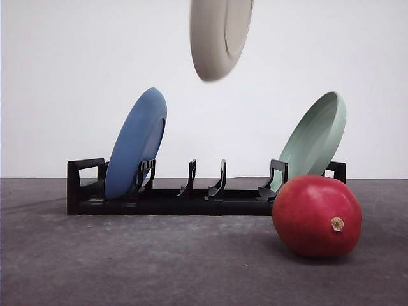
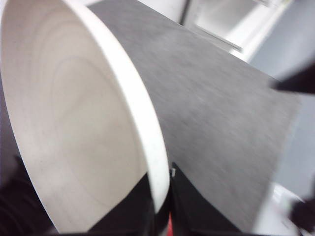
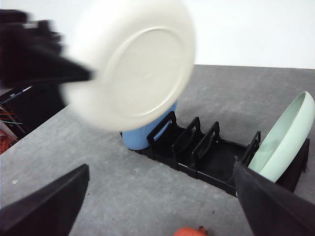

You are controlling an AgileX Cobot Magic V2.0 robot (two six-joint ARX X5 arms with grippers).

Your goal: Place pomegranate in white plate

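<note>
Fingers (image 2: 160,206) of the left arm pinch the rim of the round matte off-white plate (image 2: 74,128); the right arm's fingers (image 3: 266,206) stand spread, the glossy red pomegranate (image 3: 191,231) on the table away from them.

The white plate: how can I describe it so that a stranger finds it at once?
Start at the black rack on the grey table. The white plate is in the air above the rack's middle, tilted on edge, held by the left pincer. Unlike the blue plate and green plate, it is cream and not in a slot.
</note>
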